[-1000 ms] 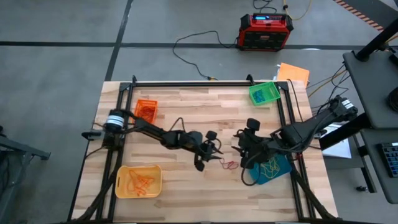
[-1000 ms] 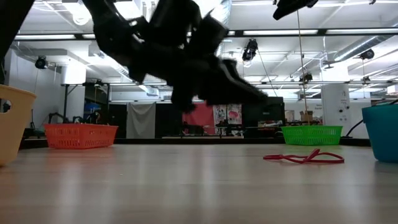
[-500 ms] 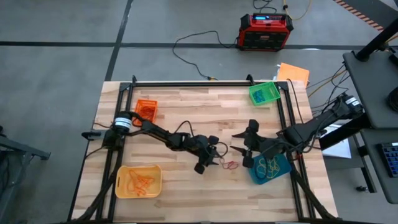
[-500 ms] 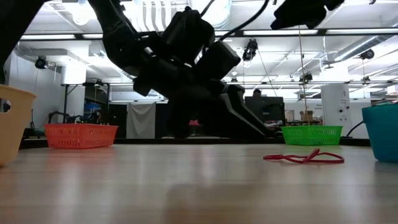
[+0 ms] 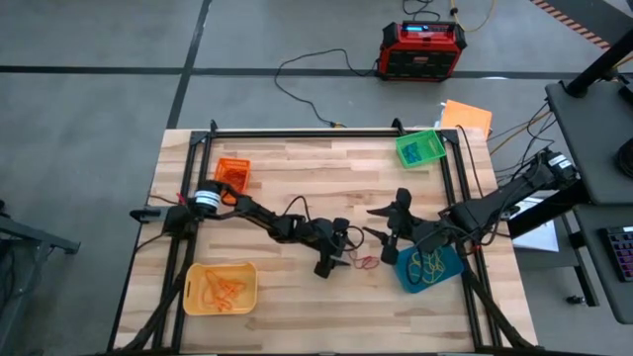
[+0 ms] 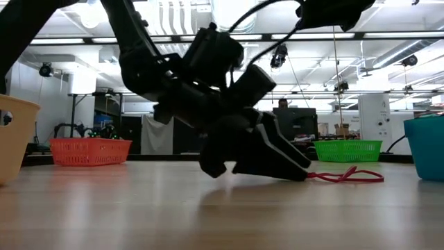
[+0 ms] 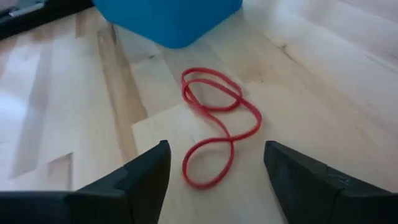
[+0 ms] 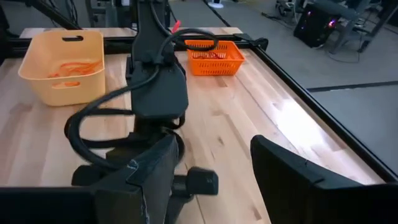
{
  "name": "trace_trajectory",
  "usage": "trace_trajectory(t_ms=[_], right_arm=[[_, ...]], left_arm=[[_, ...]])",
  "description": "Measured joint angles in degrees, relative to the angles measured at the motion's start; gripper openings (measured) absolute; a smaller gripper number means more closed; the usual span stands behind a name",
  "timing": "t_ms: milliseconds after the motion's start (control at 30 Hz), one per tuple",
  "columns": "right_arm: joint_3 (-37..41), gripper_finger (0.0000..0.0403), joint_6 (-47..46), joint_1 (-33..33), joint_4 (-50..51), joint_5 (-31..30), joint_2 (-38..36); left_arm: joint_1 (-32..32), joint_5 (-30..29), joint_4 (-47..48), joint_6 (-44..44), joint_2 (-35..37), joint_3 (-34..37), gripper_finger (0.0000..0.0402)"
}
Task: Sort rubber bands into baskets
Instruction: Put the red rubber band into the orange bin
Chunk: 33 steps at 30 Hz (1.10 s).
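Note:
A red rubber band (image 7: 214, 127), twisted into a figure eight, lies flat on the wooden table (image 5: 297, 198) beside the blue basket (image 5: 435, 269), which holds yellow bands. My left gripper (image 7: 214, 171) stands open low over the table, one finger on each side of the band's near loop, touching nothing; the low view shows its tips (image 6: 298, 173) just short of the band (image 6: 343, 176). My right gripper (image 5: 389, 234) hangs open and holds nothing, above the table, beside the blue basket.
The yellow basket (image 5: 220, 288) with orange bands stands at the near left, the orange basket (image 5: 232, 173) at the far left and the green basket (image 5: 420, 148) at the far right. A black rail frame (image 5: 297, 132) rims the table. A red-black box (image 5: 420, 49) sits on the floor.
My left gripper has gone down toward the table and forward toward the red band, and its fingers stand wider apart. My right gripper has only turned a little beside the blue basket, so more of the basket shows. The band has not moved.

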<state>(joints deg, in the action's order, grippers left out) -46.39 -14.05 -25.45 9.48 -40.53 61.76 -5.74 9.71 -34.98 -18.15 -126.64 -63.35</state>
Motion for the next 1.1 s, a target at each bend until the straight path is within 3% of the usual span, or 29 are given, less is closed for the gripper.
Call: trace_trajectory(t_ms=[533, 700, 900, 1100], right_arm=[[0.1, 0.0199, -0.3, 0.0, -0.4, 0.0, 0.0], [0.2, 0.0199, -0.3, 0.0, -0.4, -0.1, 0.2], [0.6, 0.0199, 1.2, 0.0, -0.8, -2.9, 0.2], [0.6, 0.0199, 1.3, 0.0, -0.8, -4.5, 0.2]], left_arm=[[1.7, 4.4, 0.6, 2.7, -2.9, -2.8, 0.0223], [1.7, 5.1, 1.1, 2.3, -2.9, -2.7, 0.0156], [1.7, 5.5, 1.3, 0.7, -2.9, -2.6, 0.0025], [1.7, 4.3, -0.8, 0.5, -3.1, -2.5, 0.0002]])
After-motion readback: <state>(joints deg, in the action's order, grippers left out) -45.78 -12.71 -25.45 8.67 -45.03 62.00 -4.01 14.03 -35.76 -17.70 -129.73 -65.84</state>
